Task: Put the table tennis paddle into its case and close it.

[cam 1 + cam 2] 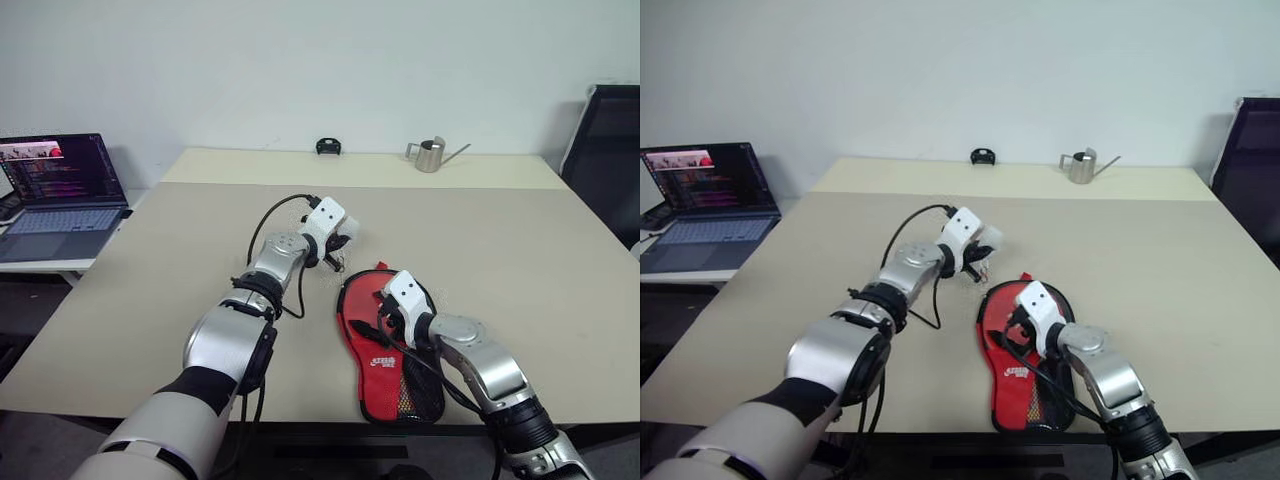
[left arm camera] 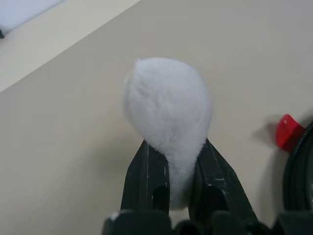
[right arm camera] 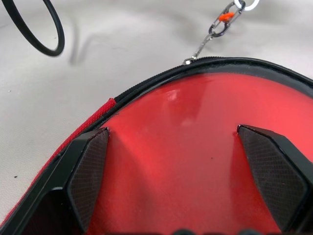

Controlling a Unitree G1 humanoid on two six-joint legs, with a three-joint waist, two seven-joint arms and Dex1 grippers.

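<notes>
Tabletop (image 1: 520, 250), pale beige and matte, with a lighter strip along its far edge, stands against a plain white wall. On that far strip sit a small black object (image 1: 329, 147) and a little metal watering can (image 1: 430, 154) with a thin spout. An open laptop (image 1: 60, 195) rests on a side desk to the left, and a dark chair (image 1: 605, 160) stands at the right.

The case (image 1: 385, 370) lies flat near the front edge, paddle-shaped, red fabric with a white logo, black mesh and black edging; its zip pull and small metal clip (image 3: 222, 22) trail onto the bare surface. Inside its opened round end shows the paddle (image 3: 195, 147), glossy red rubber.

The right end effector (image 1: 385, 315) hangs over that red face, fingers spread wide. The left end effector (image 2: 171, 176), just beyond the case, is clenched on a white fluffy ball (image 2: 167, 105).
</notes>
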